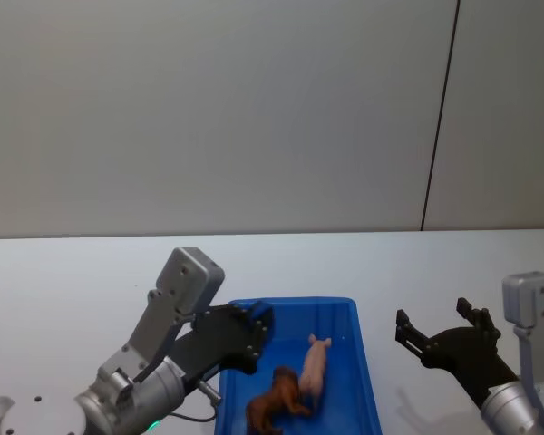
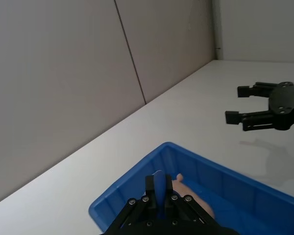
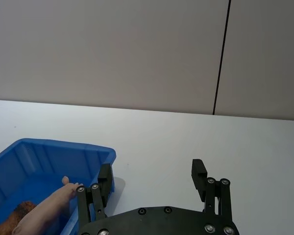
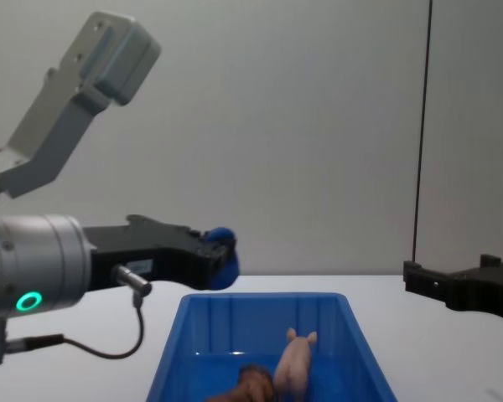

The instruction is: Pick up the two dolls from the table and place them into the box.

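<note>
The two dolls lie inside the blue box (image 1: 365, 364): the pale pink pig (image 1: 315, 365) and, touching its left side, the brown lion (image 1: 276, 399). From the chest view the pig (image 4: 293, 364) and lion (image 4: 251, 383) rest on the box floor. My left gripper (image 1: 259, 319) hovers over the box's far left corner, shut on a small blue round-topped object (image 4: 225, 251). My right gripper (image 1: 432, 317) hangs open and empty over the table (image 1: 72, 272), to the right of the box. The right wrist view shows the pig (image 3: 49, 205) just inside the box wall (image 3: 54, 144).
A plain grey wall with a dark vertical seam (image 1: 440, 118) runs behind the white table. Bare tabletop lies beyond the box and to both sides of it.
</note>
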{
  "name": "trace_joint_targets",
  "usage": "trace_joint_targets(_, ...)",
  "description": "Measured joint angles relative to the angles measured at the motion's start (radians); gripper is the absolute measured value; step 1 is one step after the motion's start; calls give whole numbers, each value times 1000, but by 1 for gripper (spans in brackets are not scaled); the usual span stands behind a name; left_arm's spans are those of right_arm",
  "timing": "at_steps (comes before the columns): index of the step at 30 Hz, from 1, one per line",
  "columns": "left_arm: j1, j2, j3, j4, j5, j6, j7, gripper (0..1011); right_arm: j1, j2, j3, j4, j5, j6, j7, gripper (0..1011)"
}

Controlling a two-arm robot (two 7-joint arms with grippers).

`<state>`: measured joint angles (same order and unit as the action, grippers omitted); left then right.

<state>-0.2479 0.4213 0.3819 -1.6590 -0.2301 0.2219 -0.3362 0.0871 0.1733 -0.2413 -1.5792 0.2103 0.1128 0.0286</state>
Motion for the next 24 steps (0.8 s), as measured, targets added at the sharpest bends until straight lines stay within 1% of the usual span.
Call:
trace_joint_targets(9,-15,-17,11,8,0,-24,-56,67,0,0,0,0,0,0,0,1001)
trace_joint_targets(24,-26,-29,18,13,0,-38,-91,62,0,0,0,0,0,0,0,1001)
